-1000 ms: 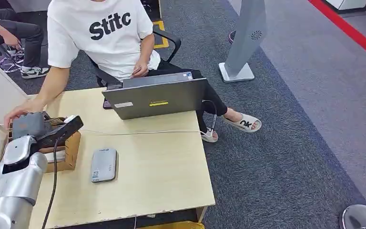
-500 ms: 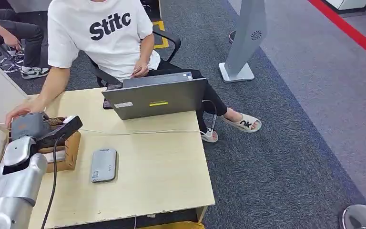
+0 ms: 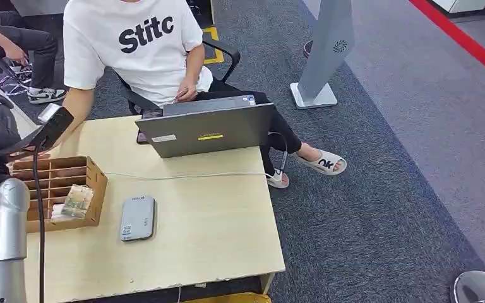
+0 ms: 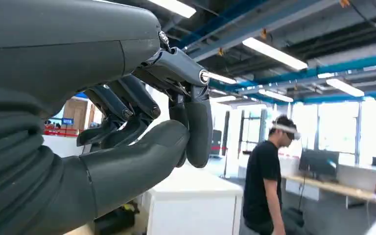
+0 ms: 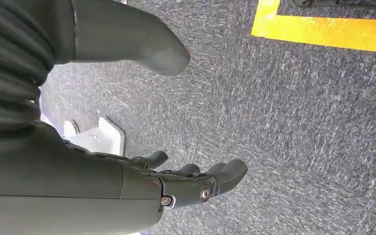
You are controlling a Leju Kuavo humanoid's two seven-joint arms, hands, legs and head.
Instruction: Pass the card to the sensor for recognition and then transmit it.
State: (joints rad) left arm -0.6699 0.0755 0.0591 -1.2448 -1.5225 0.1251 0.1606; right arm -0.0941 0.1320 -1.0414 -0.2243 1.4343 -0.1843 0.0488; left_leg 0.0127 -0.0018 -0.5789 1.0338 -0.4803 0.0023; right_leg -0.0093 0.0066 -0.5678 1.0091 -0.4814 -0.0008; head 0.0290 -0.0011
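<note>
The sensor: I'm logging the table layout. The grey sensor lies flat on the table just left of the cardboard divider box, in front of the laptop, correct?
Not quite. In the head view the grey sensor lies flat on the table just right of the cardboard divider box, not left. It is in front of the laptop, as you said.

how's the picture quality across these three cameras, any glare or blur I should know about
Head view: even light, sharp, soft shadows under the laptop and the card box. Left wrist view: windows and ceiling lights blow out behind the person, and the left hand, close to the lens, is dark and slightly soft. Right wrist view: the carpet is crisp and the right hand is clear, without glare.
</note>
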